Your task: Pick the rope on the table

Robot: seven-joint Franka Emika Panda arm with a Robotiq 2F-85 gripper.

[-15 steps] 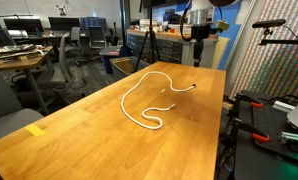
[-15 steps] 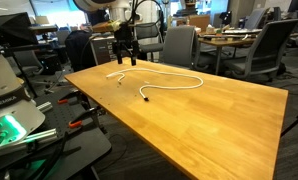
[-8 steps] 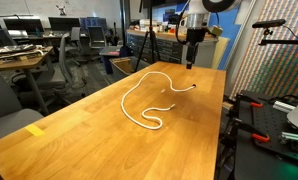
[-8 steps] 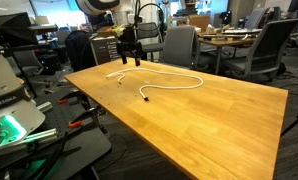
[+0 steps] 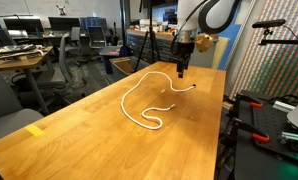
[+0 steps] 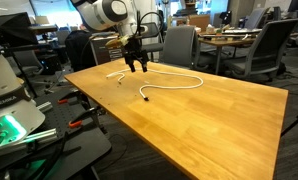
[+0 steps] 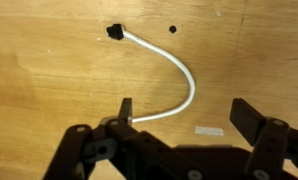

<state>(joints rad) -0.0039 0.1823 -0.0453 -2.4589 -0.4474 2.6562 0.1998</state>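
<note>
A long white rope [image 5: 125, 100] lies in loose curves on the light-brown wooden table [image 5: 79, 140], its small dark tip [image 5: 194, 88] near the far edge. In both exterior views the gripper [image 5: 180, 72] hangs a little above the far part of the table, over the rope [image 6: 197, 80]. From the wrist, the rope [image 7: 179, 68] arcs from its dark tip [image 7: 115, 32] down toward the left finger [image 7: 126, 108]. The gripper [image 7: 185, 108] is open, fingers wide apart, nothing held.
A yellow tape mark [image 5: 35, 129] sits near the table's front corner. Office chairs [image 6: 264, 50] and grey desks [image 5: 19, 55] stand beyond the table. A tripod [image 5: 146, 45] rises behind its far end. Equipment with green light [image 6: 9, 130] stands beside it.
The gripper has come down toward the table and shifted over the rope's far part. It stays open. The rope has not moved.
</note>
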